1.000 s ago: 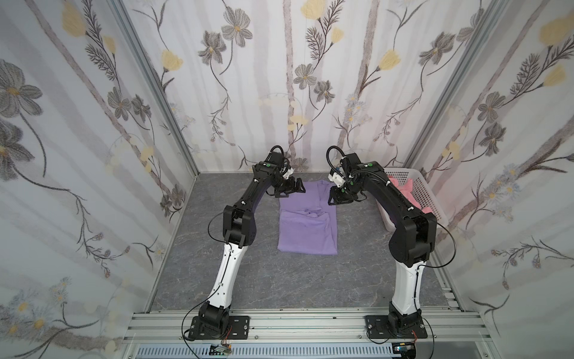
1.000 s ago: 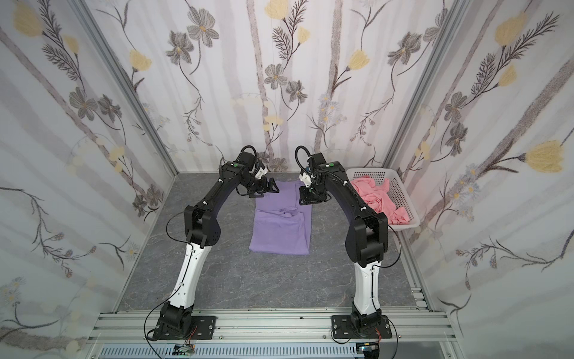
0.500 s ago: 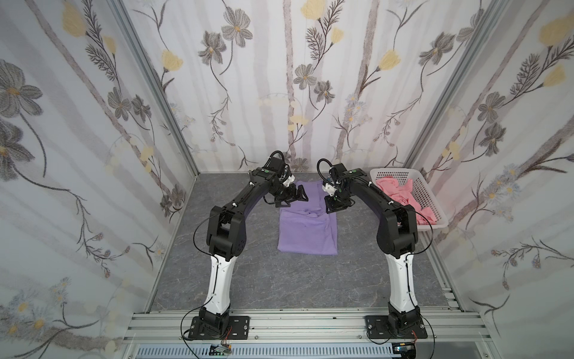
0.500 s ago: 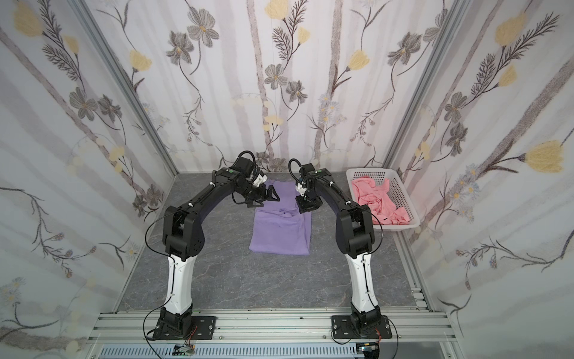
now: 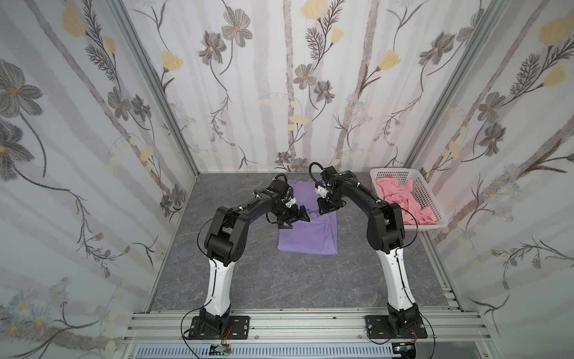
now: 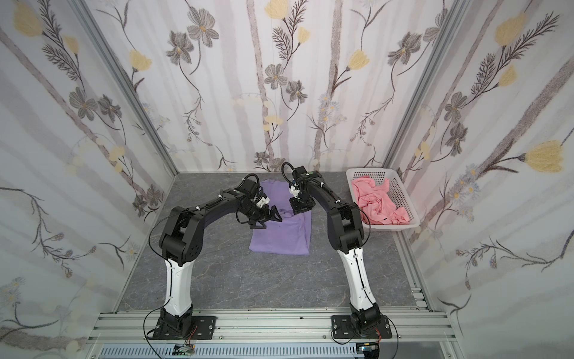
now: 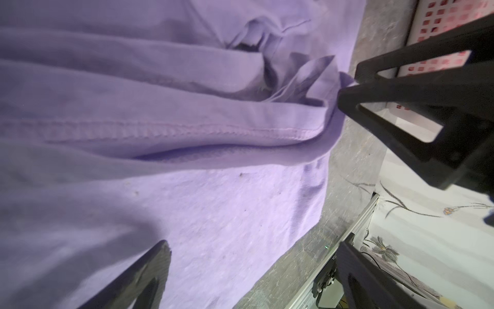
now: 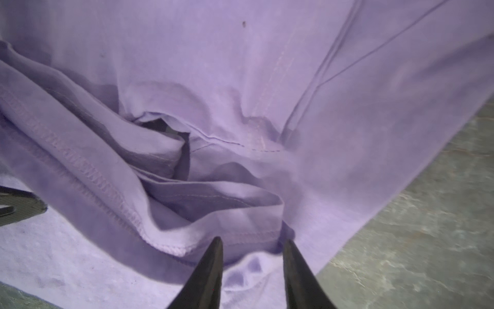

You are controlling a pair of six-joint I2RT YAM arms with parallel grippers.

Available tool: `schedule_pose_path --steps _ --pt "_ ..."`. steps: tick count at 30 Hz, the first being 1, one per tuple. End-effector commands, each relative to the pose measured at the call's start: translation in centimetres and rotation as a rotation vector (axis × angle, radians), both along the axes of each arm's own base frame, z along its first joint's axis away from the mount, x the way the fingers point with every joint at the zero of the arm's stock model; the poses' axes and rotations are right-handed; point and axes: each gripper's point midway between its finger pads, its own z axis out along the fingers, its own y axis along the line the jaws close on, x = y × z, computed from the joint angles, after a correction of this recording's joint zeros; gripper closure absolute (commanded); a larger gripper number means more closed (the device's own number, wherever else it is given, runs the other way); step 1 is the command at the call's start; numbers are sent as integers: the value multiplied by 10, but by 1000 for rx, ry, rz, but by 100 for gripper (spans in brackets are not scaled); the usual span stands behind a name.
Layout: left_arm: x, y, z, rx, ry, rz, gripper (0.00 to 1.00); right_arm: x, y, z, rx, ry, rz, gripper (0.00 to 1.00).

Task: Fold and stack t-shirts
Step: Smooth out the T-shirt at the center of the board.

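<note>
1. Two sets of fingers meet over the purple shirt [image 5: 310, 239], and the trouble I would expect starts at the rumpled sleeve between them. If only the top layer gets caught there, the layers underneath may stay behind and the neat strip could open up.
2. The left fingers [image 5: 301, 216] are spread wide and sit low over the cloth. A sweep from that height could snag the hem and drag the whole shirt askew on the desk [image 5: 264, 279].
3. The right fingers [image 5: 326, 209] are set narrow and point down at the bunched hem. The left wrist view shows a bit of cloth at their tips, but I cannot tell whether they pinch it. A loose hold would let the cloth slip out partway through a lift.
4. In both top views the purple shirt lies in the middle of the frame, between the two arms, folded into a long strip. The left fingers hang over its left half about midway along, and the right fingers stand just right of them, near the strip's right edge.
5. The pink shirt [image 5: 400, 202] is crumpled in the basket [image 5: 428, 199] at the right of the frame, well apart from both sets of fingers and not yet folded.
</note>
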Motion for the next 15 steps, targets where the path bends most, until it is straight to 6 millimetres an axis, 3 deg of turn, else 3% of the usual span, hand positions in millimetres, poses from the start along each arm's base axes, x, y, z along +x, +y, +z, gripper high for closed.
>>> schedule_pose_path --steps 1,11,13,15 --pt "6 0 -3 5 -26 1 0 -7 3 -3 25 35 8 63" --pt "8 0 -9 18 -19 -6 0 -19 -9 -13 -29 66 29 62" --pt "8 -1 -8 16 -24 -8 0 -19 -9 -15 -28 72 29 65" --pt "10 -2 -8 15 -25 -8 0 -19 -8 -17 -23 78 28 79"
